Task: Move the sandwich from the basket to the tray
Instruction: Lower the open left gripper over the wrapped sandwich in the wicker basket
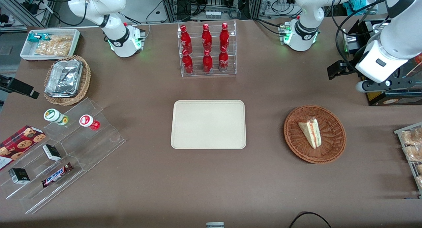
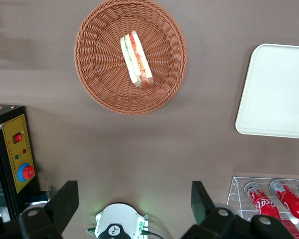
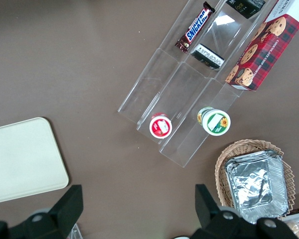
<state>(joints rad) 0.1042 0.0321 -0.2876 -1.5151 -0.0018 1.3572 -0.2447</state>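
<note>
The sandwich (image 1: 310, 132), a pale bread wedge with red and green filling, lies in the round reddish-brown wicker basket (image 1: 329, 152) toward the working arm's end of the table. In the left wrist view the sandwich (image 2: 136, 59) rests near the middle of the basket (image 2: 97, 74). The cream tray (image 1: 208, 124) lies flat and bare at mid-table beside the basket, and the left wrist view catches part of this tray (image 2: 276, 92). My gripper (image 1: 338, 69) hangs high above the table, farther from the front camera than the basket. It is open (image 2: 133, 199), with nothing between its fingers.
A clear rack of red bottles (image 1: 207, 49) stands farther from the front camera than the tray. A black control box (image 2: 12, 154) sits near the working arm's base (image 1: 300, 36). Toward the parked arm's end are acrylic snack steps (image 1: 62, 152), a foil-filled oval basket (image 1: 67, 79) and a white snack bin (image 1: 49, 43).
</note>
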